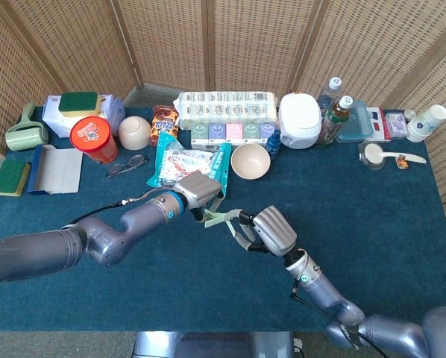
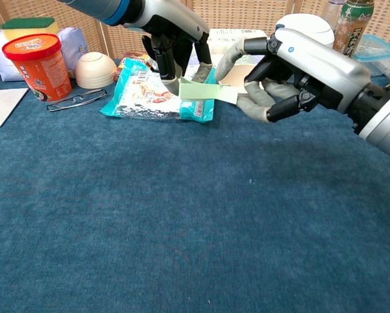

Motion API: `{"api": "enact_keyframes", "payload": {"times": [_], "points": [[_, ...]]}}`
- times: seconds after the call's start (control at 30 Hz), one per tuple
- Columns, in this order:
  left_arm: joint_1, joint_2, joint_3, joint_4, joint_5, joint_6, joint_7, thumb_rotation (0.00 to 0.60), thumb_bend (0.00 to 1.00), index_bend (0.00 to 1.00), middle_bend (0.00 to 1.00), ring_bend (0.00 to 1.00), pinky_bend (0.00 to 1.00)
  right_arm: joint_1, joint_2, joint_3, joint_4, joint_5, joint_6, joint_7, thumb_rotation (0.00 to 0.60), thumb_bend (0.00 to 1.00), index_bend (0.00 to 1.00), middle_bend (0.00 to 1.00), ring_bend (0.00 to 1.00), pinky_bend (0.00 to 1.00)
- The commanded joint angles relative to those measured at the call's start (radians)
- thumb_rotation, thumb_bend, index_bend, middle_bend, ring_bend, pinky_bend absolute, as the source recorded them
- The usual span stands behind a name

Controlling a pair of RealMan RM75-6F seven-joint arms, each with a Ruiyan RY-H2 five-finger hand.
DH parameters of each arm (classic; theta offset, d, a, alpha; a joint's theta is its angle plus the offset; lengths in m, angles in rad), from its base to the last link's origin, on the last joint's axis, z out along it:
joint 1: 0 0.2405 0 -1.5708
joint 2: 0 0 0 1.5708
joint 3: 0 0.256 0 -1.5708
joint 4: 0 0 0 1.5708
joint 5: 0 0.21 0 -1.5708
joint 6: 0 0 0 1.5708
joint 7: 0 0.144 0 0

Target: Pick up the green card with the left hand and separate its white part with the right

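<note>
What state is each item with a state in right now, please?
green card: off the table, held by the left hand.
left hand: grips the card's left end.
right hand: fingers open at its right end.
beige bowl: upright, empty.
eyeglasses: folded.

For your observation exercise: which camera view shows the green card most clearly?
The chest view: the green card appears large and side-on, held above the table by the left robot hand. The head view shows the card only as a small pale sliver.
</note>
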Motion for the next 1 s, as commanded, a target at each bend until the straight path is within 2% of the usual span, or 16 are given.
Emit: {"api": "enact_keyframes", "payload": {"times": [0.03,1.0], "points": [[-0.001,-0.002,0.001,0.001,-0.001,0.002,0.001,0.600,0.43,0.63,1.00,1.00,1.00,0.001,-0.002,-0.001,0.000,-0.001,-0.001,-0.002,0.600,0.46,0.39,0.86,0.96,0.93],[-0.001,-0.023,0.006,0.019,-0.012,0.004,0.009,0.600,0.43,0.62,1.00,1.00,1.00,-0.001,-0.011,-0.003,0.016,0.006,-0.001,0.004,0.600,0.46,0.53,0.87,0.96,0.93]]}}
